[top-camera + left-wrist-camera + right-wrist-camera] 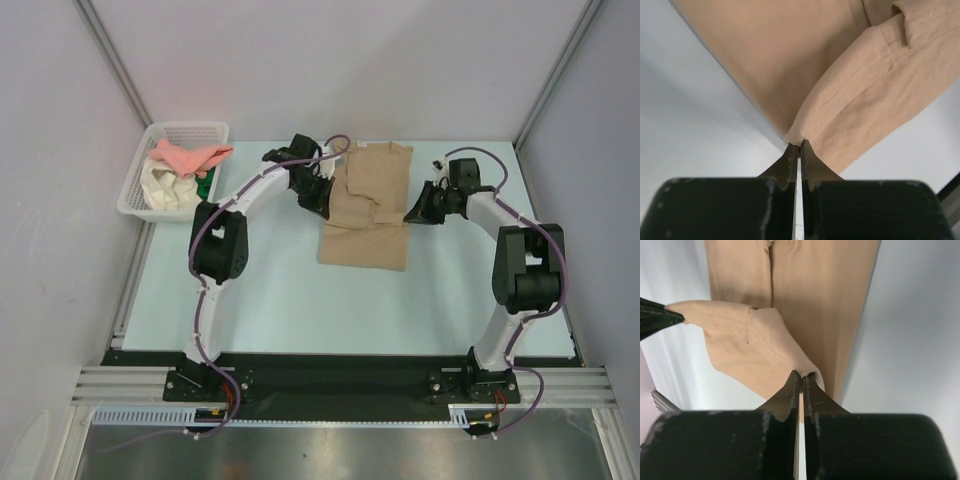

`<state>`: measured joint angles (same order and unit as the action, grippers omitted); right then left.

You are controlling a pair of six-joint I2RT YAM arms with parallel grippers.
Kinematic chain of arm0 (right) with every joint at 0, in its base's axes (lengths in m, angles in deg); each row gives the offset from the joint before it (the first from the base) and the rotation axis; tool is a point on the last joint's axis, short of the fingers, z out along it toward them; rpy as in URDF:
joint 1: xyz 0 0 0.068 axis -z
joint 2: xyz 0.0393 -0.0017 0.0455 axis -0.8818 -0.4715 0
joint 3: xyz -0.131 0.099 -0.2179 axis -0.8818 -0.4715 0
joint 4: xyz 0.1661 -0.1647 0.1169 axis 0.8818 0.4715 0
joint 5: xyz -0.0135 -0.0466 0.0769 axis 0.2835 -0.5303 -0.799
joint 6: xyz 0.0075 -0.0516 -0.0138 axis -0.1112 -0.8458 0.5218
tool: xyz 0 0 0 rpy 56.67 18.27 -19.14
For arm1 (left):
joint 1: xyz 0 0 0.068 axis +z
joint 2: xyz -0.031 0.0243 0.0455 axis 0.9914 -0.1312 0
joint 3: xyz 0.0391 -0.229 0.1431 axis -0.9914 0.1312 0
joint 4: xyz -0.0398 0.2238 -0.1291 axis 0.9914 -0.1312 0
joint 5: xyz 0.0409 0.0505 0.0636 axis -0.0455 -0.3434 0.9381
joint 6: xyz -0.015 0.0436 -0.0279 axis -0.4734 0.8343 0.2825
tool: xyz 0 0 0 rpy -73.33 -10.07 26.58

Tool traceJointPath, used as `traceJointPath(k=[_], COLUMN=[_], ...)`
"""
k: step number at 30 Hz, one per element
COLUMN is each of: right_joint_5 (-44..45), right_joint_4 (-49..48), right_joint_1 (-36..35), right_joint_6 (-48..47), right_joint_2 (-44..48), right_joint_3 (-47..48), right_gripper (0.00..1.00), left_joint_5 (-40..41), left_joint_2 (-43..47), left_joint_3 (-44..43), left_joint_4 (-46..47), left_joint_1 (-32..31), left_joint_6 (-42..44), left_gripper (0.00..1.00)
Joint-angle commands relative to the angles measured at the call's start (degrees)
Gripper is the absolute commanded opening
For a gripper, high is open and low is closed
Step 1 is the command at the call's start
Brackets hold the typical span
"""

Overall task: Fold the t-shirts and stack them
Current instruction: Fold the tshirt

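Tan t-shirt (370,225) lies on the bench (270,300) in the top view. Its long axis runs straight away from the arm bases, with the broader end nearer them. The left tool (322,200) sits at the shirt's left edge and the right tool (412,213) at its right edge, both about halfway along its length. Neither arm is nearer; they flank the shirt evenly. Well to the shirt's left, past the left arm, a white basket (135,195) holds the other t-shirts (190,157), bunched and unfolded.

In the left wrist view, the left tool (798,146) is clenched on a hemmed fold of the tan t-shirt (790,60). The cloth fans away from the tips, and the jaws are pressed nearly together over the pinch.

In the right wrist view, the right tool (801,375) is likewise clamped on a raised corner of the tan t-shirt (825,300). From that corner a band of cloth stretches across to the left tool (675,317) at the shirt's opposite edge, while the rest lies flat.

The held span crosses the shirt's long axis, and the next step is probably opening both tools to let go of the cloth, leaving it where it lies.
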<state>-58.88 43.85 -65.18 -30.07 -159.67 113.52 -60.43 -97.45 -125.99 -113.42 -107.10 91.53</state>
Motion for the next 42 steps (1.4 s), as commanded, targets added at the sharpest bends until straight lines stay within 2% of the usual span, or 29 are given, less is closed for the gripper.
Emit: traceJointPath(k=[1, 2, 3, 4, 5, 7, 9, 12, 16, 19, 21, 26, 30, 37, 42], right_joint_5=[2.3, 2.6, 3.7, 4.8, 6.0, 6.9, 4.7, -0.4, -6.2, -7.0, -6.7, -5.9, -5.5, -4.8, -5.0], right_joint_4=[-3.0, -3.2, -3.2, -3.0, -2.8, -1.8, 0.6, 4.7, 5.8, 4.1, 3.4, 0.5, -1.6, -2.7, -2.8], right_joint_1=[-0.6, -0.6, -0.6, -0.6, -0.6, 0.2, 1.2, 1.7, 1.3, 0.2, -0.4, -0.4, -0.6, -1.0, -1.1], right_joint_6=[-2.0, -2.7, -2.9, -3.3, -3.5, -4.1, -4.8, -5.7, -3.4, -1.5, -1.3, -0.8, -0.1, 0.1, 0.3], right_joint_2=[-2.4, -2.9, -3.2, -3.6, -3.4, -1.5, 0.8, 5.1, 9.4, 11.2, 11.5, 10.6, 9.2, 6.1, 4.3], right_joint_3=[3.9, 4.9, 5.3, 5.9, 6.3, 6.9, 5.6, 1.9, -8.3, -16.8, -18.6, -20.6, -20.4, -19.5, -18.3], right_gripper=[0.0, 0.02, 0.16, 0.44, 0.56, 0.69, 0.7, 0.68, 0.63, 0.6, 0.59, 0.6, 0.58, 0.59, 0.56], left_joint_5=[1.4, 1.3, 1.3, 2.2, 2.8, 4.7, 5.0, 0.8, -6.8, -12.1, -15.3, -19.9, -19.4, -17.3, -17.8], left_joint_2=[-2.3, -3.0, -3.2, -3.4, -3.2, -0.9, 3.8, 8.5, 13.9, 14.1, 13.1, 8.7, 5.8, 3.7, 2.4], left_joint_3=[-6.2, -7.5, -8.1, -8.5, -9.0, -8.4, -4.3, 4.0, 14.7, 21.9, 24.6, 24.9, 22.3, 21.4, 20.2], left_joint_4=[0.5, 0.6, 0.8, 0.7, 0.5, -0.2, -0.8, -3.3, -6.8, -6.0, -5.2, -2.1, -1.6, -1.3, -1.9], left_joint_1=[0.7, 0.7, 0.7, 0.7, 0.6, 0.8, 1.3, 2.9, 4.5, 4.8, 4.7, 4.8, 4.4, 4.3, 4.3], left_joint_6=[2.6, 3.1, 3.2, 3.6, 3.8, 3.9, 2.8, 0.9, -1.0, -2.8, -4.2, -7.4, -8.3, -8.5, -8.0], left_gripper=[0.07, 0.12, 0.23, 0.54, 0.61, 0.71, 0.82, 0.85, 0.83, 0.82, 0.84, 0.84, 0.8, 0.8, 0.76])
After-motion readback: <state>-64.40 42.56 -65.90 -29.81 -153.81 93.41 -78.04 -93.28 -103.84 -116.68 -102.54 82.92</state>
